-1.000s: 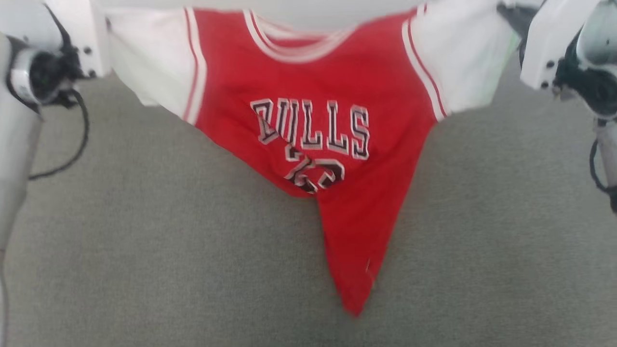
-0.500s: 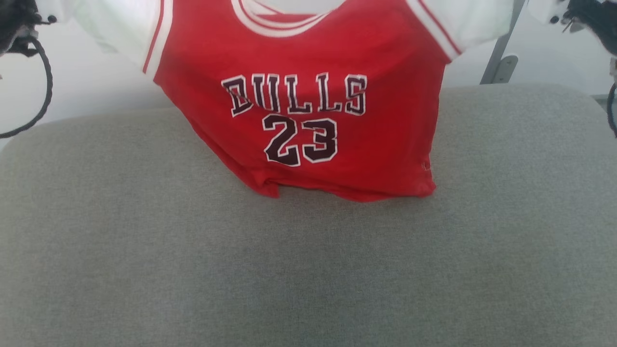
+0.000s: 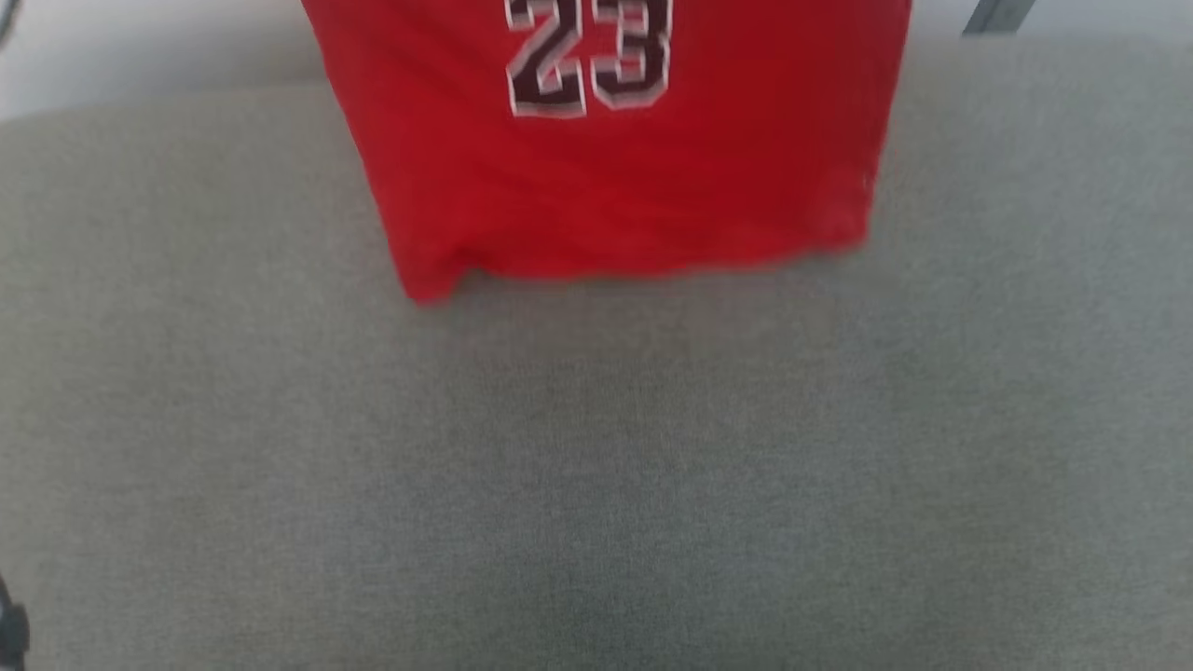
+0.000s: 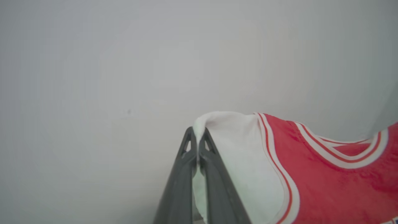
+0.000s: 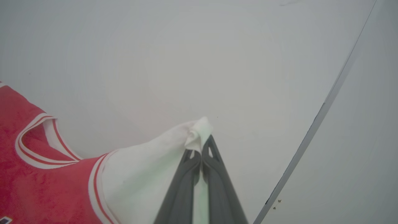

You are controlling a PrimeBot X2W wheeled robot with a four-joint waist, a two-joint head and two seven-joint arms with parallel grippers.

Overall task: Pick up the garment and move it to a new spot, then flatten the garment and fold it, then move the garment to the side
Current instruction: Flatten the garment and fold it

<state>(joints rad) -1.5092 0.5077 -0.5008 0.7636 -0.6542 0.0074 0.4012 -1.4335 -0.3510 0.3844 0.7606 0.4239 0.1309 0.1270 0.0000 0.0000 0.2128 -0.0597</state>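
- The left gripper (image 4: pixel 197 137) is clamped shut on a white sleeve (image 4: pixel 236 149) of the garment (image 3: pixel 615 186).
- The garment hangs spread between both arms, its hem at the grey cushion (image 3: pixel 596 485); whether it touches is unclear.
- The right gripper (image 5: pixel 200 149) pinches the other sleeve (image 5: pixel 149 168).
- Judged step: relocating the garment. Next, both arms should keep lifting it.

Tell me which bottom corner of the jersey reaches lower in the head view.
On the garment, the left corner: it dips to a point below the hem, while the right corner ends higher up the picture.
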